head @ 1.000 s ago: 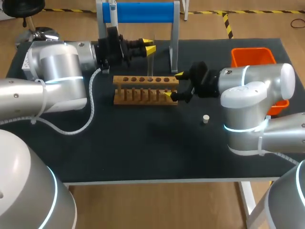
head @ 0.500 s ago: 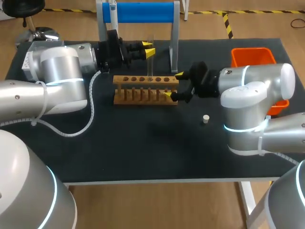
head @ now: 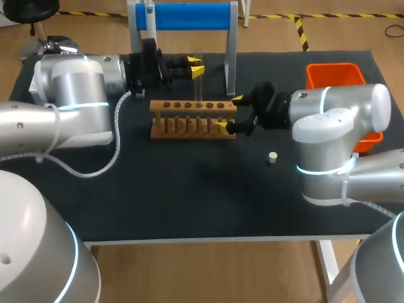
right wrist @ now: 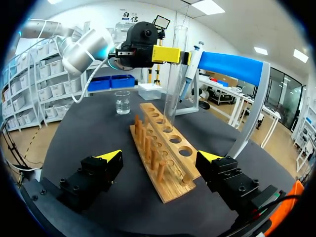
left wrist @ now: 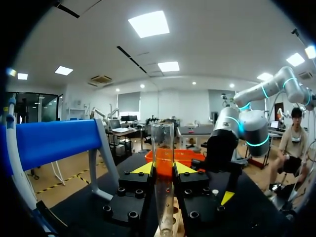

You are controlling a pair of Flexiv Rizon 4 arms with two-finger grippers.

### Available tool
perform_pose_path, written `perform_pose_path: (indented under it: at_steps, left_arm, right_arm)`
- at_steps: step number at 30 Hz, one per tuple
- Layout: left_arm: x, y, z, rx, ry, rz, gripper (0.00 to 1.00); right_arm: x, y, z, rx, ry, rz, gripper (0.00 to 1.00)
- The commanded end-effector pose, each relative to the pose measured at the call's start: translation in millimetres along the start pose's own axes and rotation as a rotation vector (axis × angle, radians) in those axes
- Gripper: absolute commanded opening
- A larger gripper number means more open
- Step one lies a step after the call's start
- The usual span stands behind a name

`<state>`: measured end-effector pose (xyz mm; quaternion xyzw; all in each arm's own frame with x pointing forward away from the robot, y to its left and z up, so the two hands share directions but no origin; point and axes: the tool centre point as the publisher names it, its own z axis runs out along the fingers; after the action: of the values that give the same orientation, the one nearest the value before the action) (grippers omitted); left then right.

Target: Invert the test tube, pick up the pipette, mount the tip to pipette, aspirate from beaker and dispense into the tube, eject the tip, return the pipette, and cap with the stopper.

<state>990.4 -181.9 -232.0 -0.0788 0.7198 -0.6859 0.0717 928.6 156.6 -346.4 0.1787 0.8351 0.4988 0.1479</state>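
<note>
One clear glass test tube stands upright just above the light wooden rack with a row of round holes. It is clamped from two sides between the left jaws, whose yellow fingertips press on it about halfway up. Its rounded lower end sits close over a hole near the rack's middle; whether it is inside the hole cannot be told.

The right jaws stand wide apart at the rack's end nearest the orange plastic bin, one yellow fingertip on each side of the wood and neither touching it.

Behind the rack, a blue-and-white pipette hangs on the blue-barred stand. A small glass beaker of clear liquid stands beyond the rack's other end. A little pale stopper lies on the black bench near the rack's bin-side end.
</note>
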Motion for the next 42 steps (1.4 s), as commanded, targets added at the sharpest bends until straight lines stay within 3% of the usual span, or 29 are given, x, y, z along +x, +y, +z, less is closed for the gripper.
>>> perform_pose_path:
  at_steps: [1,10,42]
  left_arm:
    - [-0.1,-2.1,-2,-0.024,0.011,-0.011,0.00]
    - [1.8,4.6,-1,-0.077,0.031,-0.029,0.00]
    - [4.2,29.4,1,-0.041,0.003,-0.061,0.00]
  right_arm:
    - [0,0,-1,-0.001,0.002,0.000,1.00]
    - [0,0,-1,-0.001,0.002,0.000,1.00]
    - [0,0,-1,-0.001,0.002,0.000,1.00]
